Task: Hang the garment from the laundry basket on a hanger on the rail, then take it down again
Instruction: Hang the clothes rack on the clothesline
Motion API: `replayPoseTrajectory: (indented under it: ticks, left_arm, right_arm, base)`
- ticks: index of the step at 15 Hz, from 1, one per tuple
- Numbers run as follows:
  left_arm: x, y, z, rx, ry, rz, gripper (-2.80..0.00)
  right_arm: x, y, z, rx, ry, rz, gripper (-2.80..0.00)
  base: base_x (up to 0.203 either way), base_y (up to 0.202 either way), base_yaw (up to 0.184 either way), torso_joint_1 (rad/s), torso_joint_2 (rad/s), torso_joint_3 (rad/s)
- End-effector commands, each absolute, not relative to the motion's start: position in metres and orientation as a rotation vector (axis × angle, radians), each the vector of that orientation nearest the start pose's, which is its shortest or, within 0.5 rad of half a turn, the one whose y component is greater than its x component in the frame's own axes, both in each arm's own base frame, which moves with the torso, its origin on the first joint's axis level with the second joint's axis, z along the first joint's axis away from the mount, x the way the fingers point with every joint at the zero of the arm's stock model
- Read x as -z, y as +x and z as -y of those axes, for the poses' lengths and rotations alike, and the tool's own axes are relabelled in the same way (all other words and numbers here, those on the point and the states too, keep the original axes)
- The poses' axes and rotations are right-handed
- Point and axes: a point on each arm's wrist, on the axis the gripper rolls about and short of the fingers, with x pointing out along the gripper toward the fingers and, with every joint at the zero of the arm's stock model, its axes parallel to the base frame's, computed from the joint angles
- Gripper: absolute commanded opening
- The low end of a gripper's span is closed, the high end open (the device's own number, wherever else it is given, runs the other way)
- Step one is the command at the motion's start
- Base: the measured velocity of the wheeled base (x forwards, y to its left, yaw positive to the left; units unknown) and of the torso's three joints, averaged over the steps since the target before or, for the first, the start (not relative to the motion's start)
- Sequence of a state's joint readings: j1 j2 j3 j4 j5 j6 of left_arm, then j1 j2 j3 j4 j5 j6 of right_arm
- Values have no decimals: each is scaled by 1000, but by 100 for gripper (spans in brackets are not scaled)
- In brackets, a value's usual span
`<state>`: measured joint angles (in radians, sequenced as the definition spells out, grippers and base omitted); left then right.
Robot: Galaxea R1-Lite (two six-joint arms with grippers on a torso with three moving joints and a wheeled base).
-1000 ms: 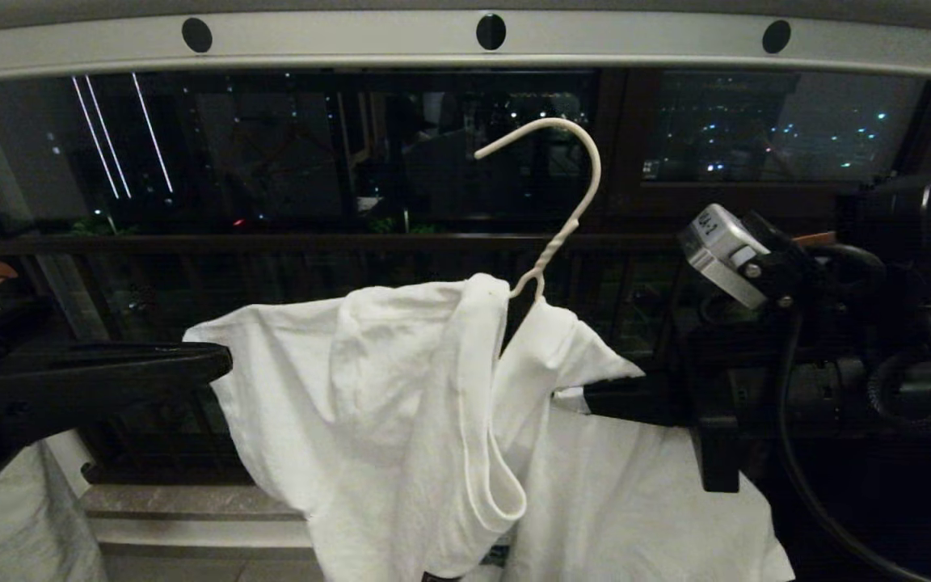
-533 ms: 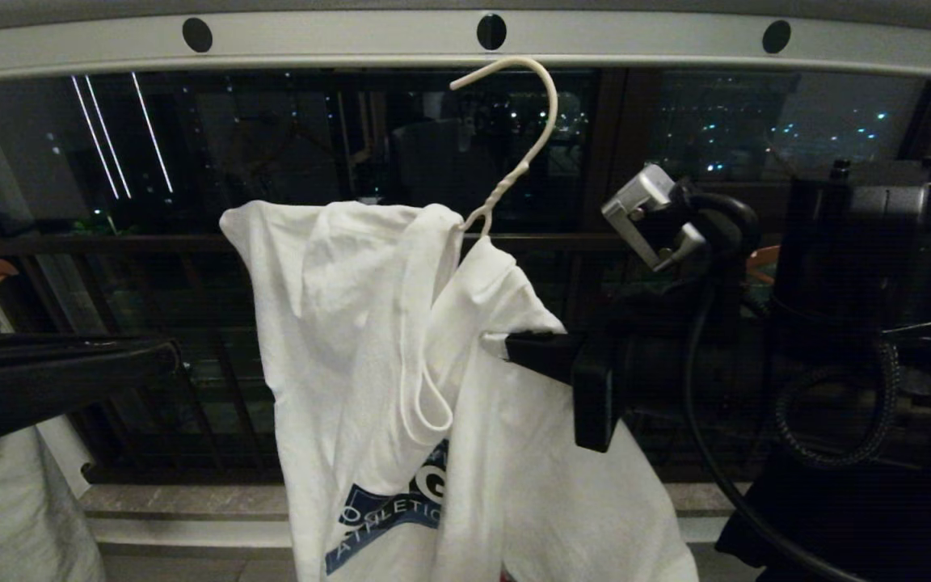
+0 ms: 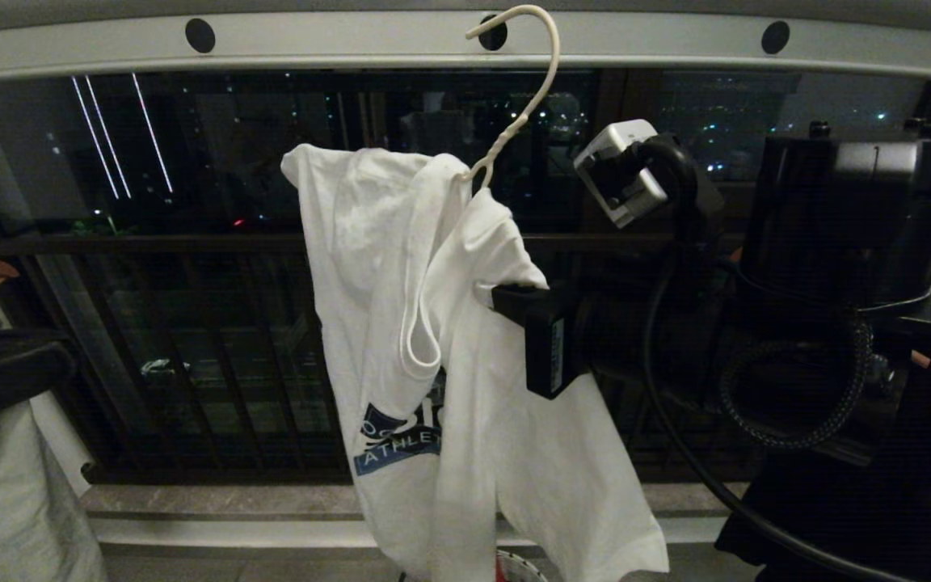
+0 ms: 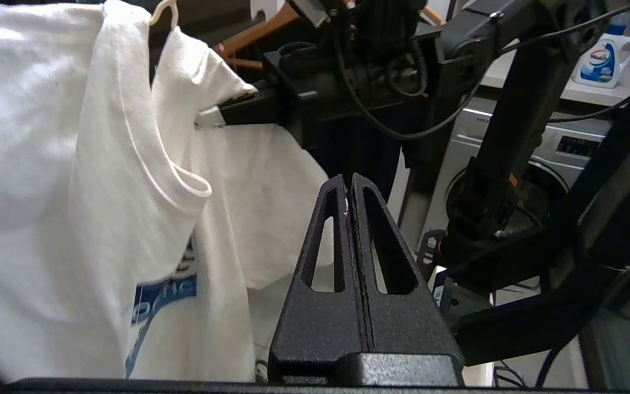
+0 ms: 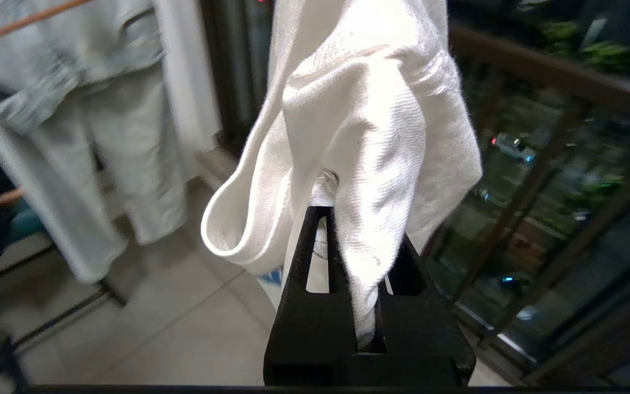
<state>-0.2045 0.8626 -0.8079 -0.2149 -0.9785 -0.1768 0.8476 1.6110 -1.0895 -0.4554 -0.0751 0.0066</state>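
Right gripper [image 3: 506,297]: clamped on the garment [image 3: 401,323] at its shoulder fold, raised beneath the rail [image 3: 352,36]. Hanger [image 3: 526,89] (thin white wire): inside the garment's neck, hook level with the rail. Left gripper [image 4: 350,183]: closed and empty, low beside the shirt.

A home laundry balcony at night: washing machine [image 4: 555,158], detergent bottle [image 4: 602,60], drying rail [image 3: 352,40], city lights beyond.

White letters "ATHLE", cut off by a fold, are read on the blue chest logo [image 3: 397,443] of the white T-shirt [image 3: 368,267]. No other legible text is noted.
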Motion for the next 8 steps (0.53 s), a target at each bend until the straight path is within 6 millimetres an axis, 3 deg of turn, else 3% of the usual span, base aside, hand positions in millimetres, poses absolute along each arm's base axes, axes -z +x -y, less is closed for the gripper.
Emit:
replayPoseTrajectory:
  ticks: [1,8]
  left_arm:
    - [-311,61,32,1195,-79,81,-280]
    - [-313,60,31,1172,-79,92,-280]
  right_arm:
    - [-275,201,-226,-759,-18,-50,-280]
    - [-277,216,-224,-693,-25,-57,-280]
  base:
    - [0,0,0,0,0,0]
    - [0,0,0,0,0,0]
